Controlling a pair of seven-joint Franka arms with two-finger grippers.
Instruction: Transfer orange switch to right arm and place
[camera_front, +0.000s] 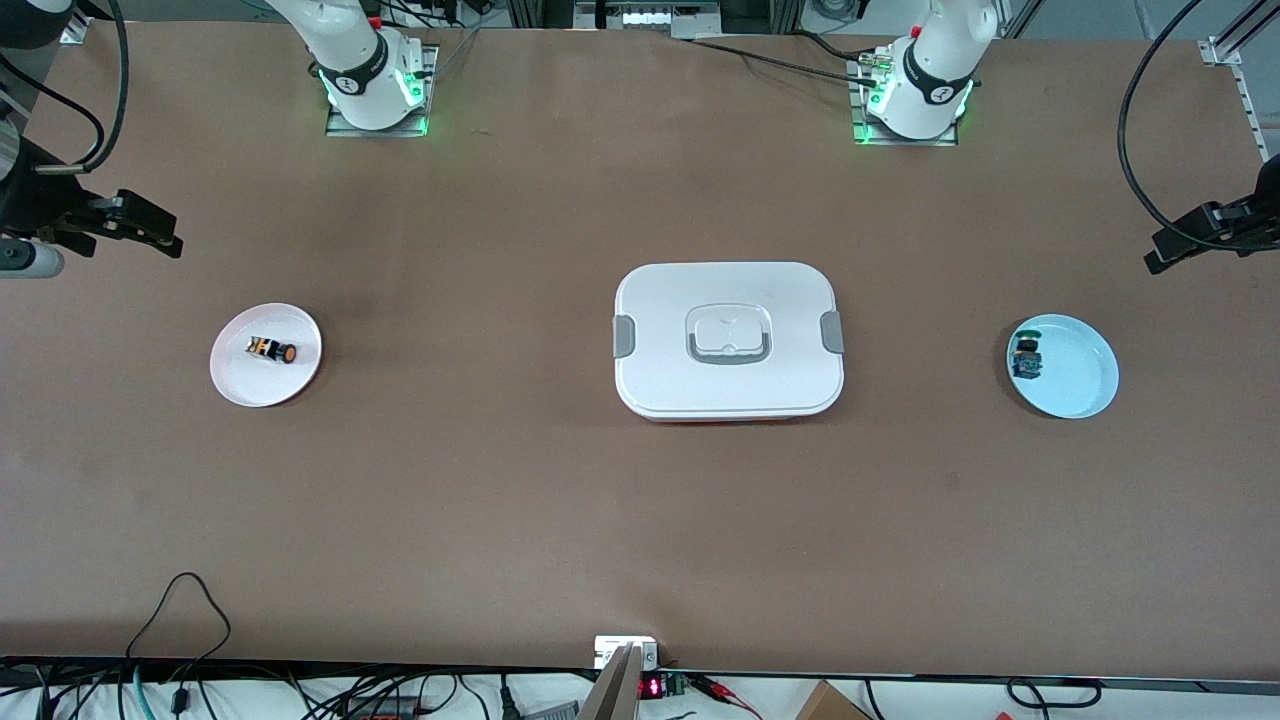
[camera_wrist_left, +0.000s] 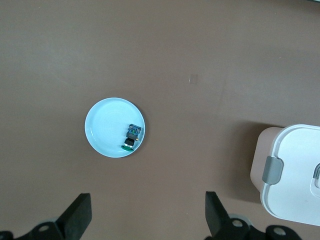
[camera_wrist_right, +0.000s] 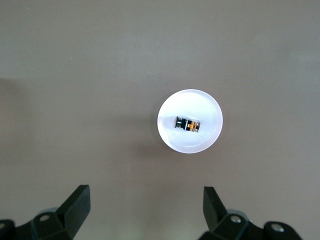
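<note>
The orange switch lies on its side on a pale pink plate toward the right arm's end of the table. In the right wrist view the orange switch shows black with an orange block, on the pink plate. My right gripper hangs high over the bare table near that plate, open and empty; it shows at the left in the front view. My left gripper is open and empty too, high over the other end, and shows at the right in that view.
A light blue plate at the left arm's end holds a green-capped switch; the blue plate and green-capped switch show below my left gripper. A white lidded box sits mid-table, its corner in view.
</note>
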